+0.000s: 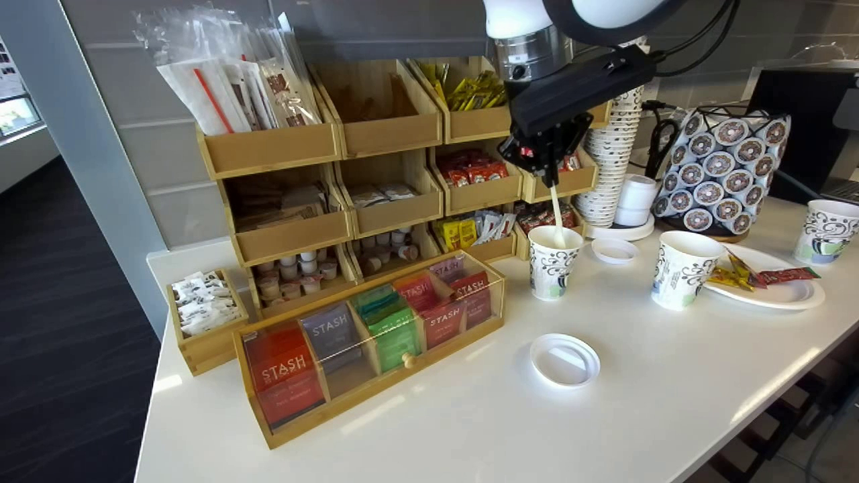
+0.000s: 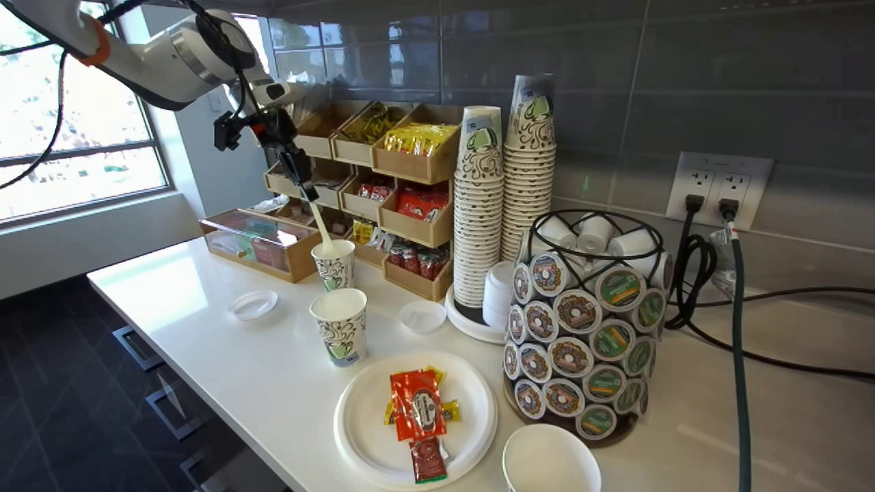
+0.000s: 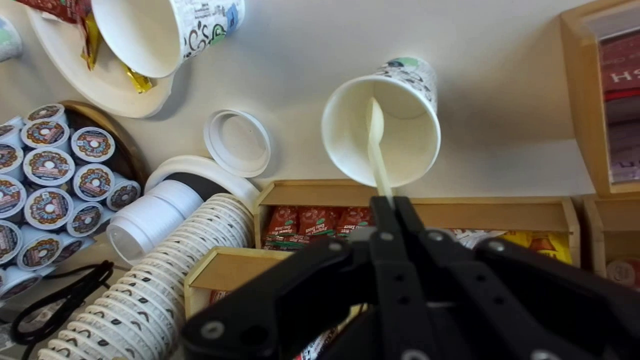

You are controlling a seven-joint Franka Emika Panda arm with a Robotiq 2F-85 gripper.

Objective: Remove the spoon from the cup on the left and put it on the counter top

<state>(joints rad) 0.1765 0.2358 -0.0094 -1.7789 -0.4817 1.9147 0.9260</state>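
Observation:
The pale yellowish-tan spoon stands near upright, its handle end up; it also shows in an exterior view and the wrist view. My gripper is shut on the handle's upper end, with its fingertips above the cup. The spoon's bowl end is at the mouth of the white patterned paper cup, inside the rim in the wrist view. I cannot tell how deep it sits or whether it touches the cup. The cup stands upright on the off-white counter top.
A second patterned cup stands beside it, with a plate of packets beyond. A white lid lies in front. The tea box, wooden bins, cup stacks and pod holder stand around.

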